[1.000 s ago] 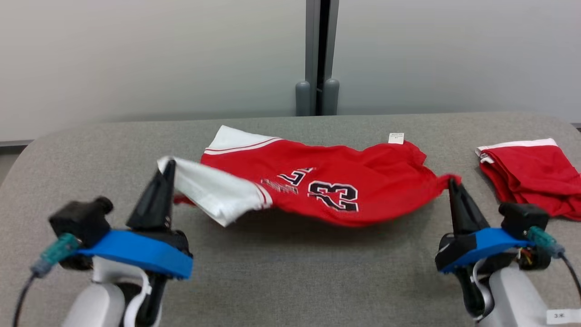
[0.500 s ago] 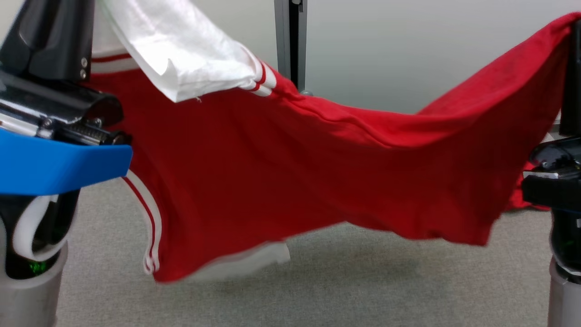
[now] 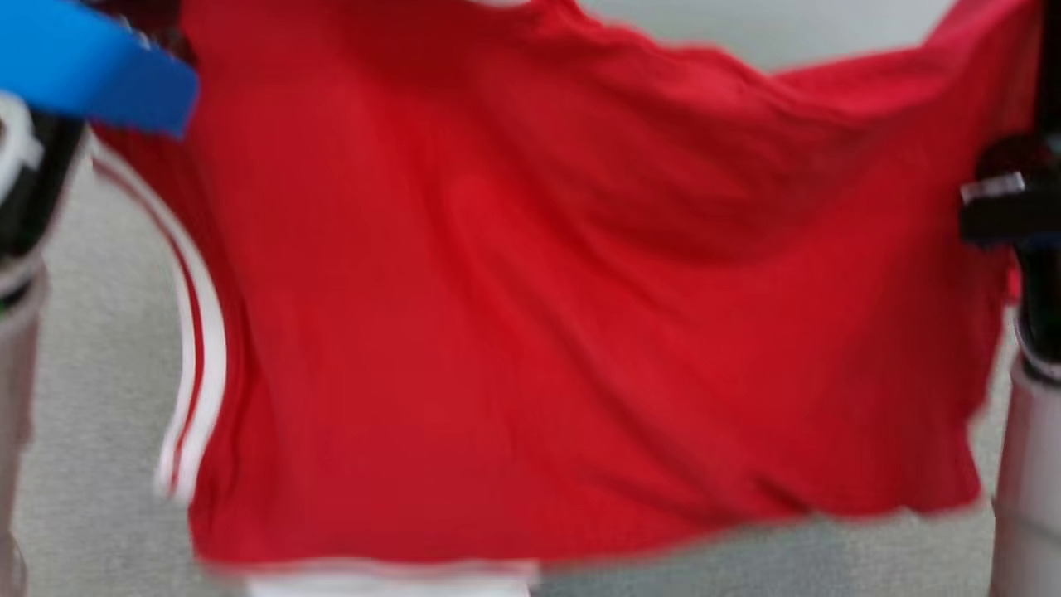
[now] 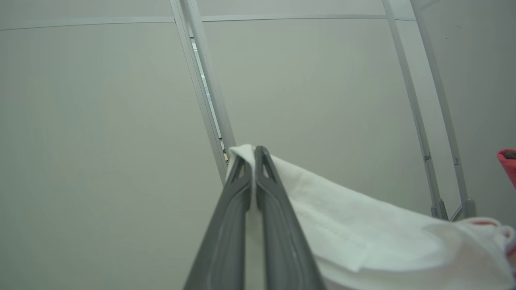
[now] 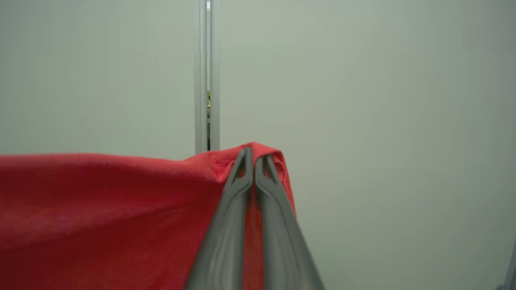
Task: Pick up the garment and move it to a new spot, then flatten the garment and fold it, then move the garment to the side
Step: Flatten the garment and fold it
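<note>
Head view, and the red sports jersey with white trim [image 3: 564, 315] is seen hoisted up in the air, stretched wide between the two arms, all of it blurred. Its top edge is slung from corner to corner with a slight sag in the middle. A white-and-red striped seam [image 3: 195, 348] is shown running down its left side, and a white hem band [image 3: 390, 580] is caught along the bottom edge. Whether that hem touches the grey fabric-covered tabletop [image 3: 99, 431] behind it cannot be told.

On to the left wrist view: a white part of the jersey [image 4: 363, 225] is pinched at its very edge by the left gripper [image 4: 253, 151], the two long dark fingers pressed together on the cloth, the rest draped away to the right. Over in the right wrist view, a red corner [image 5: 100, 209] is clamped the same way by the right gripper [image 5: 254, 155], fingers closed tight with fabric bunched over the tips.

Further out, a blue wrist collar [image 3: 91, 70] is seen at the upper left of the head view, and a dark arm housing [image 3: 1007, 207] at the right edge. Pale wall panels [image 4: 100, 141] and a grey metal post [image 5: 206, 80] are shown behind both grippers.
</note>
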{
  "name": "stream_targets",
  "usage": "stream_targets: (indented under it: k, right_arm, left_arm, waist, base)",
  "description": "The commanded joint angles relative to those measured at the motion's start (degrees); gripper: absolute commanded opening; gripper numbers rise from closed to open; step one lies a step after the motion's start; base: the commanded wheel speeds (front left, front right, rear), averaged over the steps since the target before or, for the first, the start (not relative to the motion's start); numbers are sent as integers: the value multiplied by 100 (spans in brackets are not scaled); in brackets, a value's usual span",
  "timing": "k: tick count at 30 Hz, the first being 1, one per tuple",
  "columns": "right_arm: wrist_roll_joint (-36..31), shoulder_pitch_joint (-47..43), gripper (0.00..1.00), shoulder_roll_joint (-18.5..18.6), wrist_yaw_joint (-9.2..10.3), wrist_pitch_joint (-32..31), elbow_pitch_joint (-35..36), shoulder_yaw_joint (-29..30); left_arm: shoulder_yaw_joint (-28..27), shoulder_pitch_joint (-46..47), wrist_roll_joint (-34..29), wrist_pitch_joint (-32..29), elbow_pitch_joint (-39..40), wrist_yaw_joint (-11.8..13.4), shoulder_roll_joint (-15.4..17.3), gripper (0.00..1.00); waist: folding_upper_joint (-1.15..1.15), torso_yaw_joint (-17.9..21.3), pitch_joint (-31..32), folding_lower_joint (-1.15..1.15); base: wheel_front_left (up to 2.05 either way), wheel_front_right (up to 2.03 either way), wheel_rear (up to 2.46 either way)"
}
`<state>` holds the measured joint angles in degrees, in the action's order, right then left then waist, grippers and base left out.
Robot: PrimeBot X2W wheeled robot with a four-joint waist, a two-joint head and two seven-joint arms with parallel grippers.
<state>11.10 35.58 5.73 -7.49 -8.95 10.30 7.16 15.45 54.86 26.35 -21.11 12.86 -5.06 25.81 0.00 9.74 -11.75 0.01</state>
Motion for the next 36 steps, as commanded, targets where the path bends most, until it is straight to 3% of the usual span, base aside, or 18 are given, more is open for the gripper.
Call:
stream_targets:
  k: [1,8,15,20,27,36]
  right_arm:
    - [-121,371,0,-4,0,37,-274,-46]
    - [-817,2426,0,-35,0,397,-2166,-150]
    - [-1708,3657,0,-96,0,920,-3627,163]
    - [-2125,3799,0,-218,0,1299,-4539,561]
    - [-2423,3512,0,-267,0,1925,-5682,1018]
    - [-2052,3280,0,-275,0,2376,-6383,884]
  left_arm:
    - [7,270,-88,1,-196,-23,60,0]
    - [205,1817,-572,414,-1546,-155,172,0]
    - [365,2671,-635,1108,-2589,-163,-242,0]
    - [502,2290,-512,1494,-3082,-166,-551,0]
    - [473,1478,-204,1967,-3483,-159,-728,0]
    - [190,504,303,2343,-3448,-143,-713,0]
  waist:
    - [0,-167,-346,-1]
    - [0,-165,-1204,-1]
    - [0,-422,-1790,-1]
    - [0,-624,-2177,-1]
    - [0,-728,-2482,-1]
    - [0,-654,-2457,-1]
  base:
    - [0,0,0]
    - [0,0,0]
    - [0,0,0]
    - [0,0,0]
    - [0,0,0]
    - [0,0,0]
